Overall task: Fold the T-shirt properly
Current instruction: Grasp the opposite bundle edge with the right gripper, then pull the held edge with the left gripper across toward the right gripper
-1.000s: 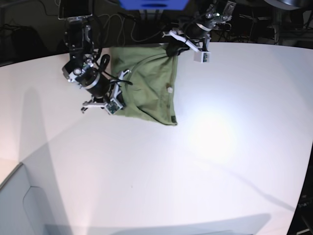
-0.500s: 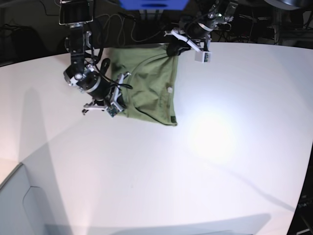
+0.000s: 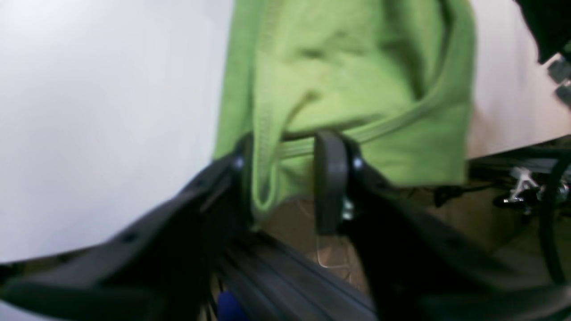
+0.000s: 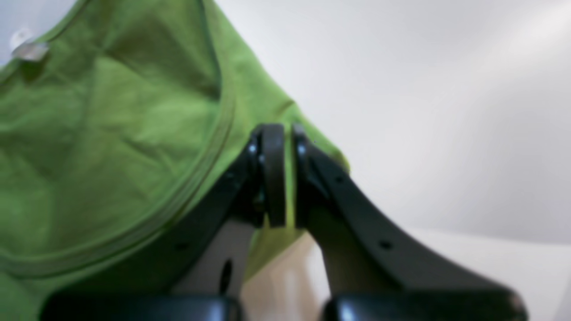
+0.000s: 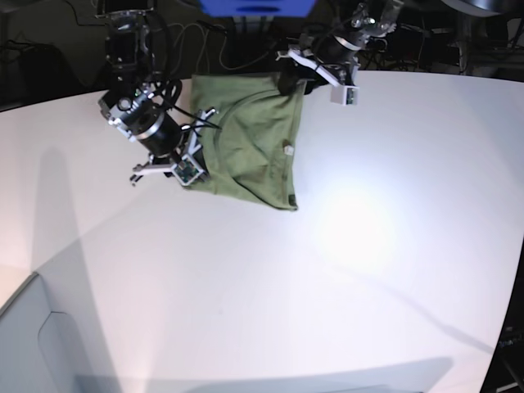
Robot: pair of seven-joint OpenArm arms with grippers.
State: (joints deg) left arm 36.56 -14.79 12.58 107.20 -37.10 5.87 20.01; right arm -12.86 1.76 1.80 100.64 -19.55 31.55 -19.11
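The olive-green T-shirt (image 5: 246,135) lies folded at the far side of the white table (image 5: 327,270). My left gripper (image 5: 295,82) is at the shirt's far right corner. In the left wrist view its fingers (image 3: 330,178) stand a little apart, with a fold of the shirt's hem (image 3: 265,178) hanging between them over the table's far edge. My right gripper (image 5: 190,166) is at the shirt's left edge. In the right wrist view its pads (image 4: 273,178) are pressed together on the edge of the shirt (image 4: 111,133).
The table's far edge (image 5: 409,74) runs just behind the shirt, with cables and dark equipment (image 5: 237,41) beyond it. The shirt's near corner (image 5: 291,203) carries a small label. A small white tag (image 5: 287,148) sits on the cloth.
My right gripper has moved slightly up. The left gripper has hardly moved.
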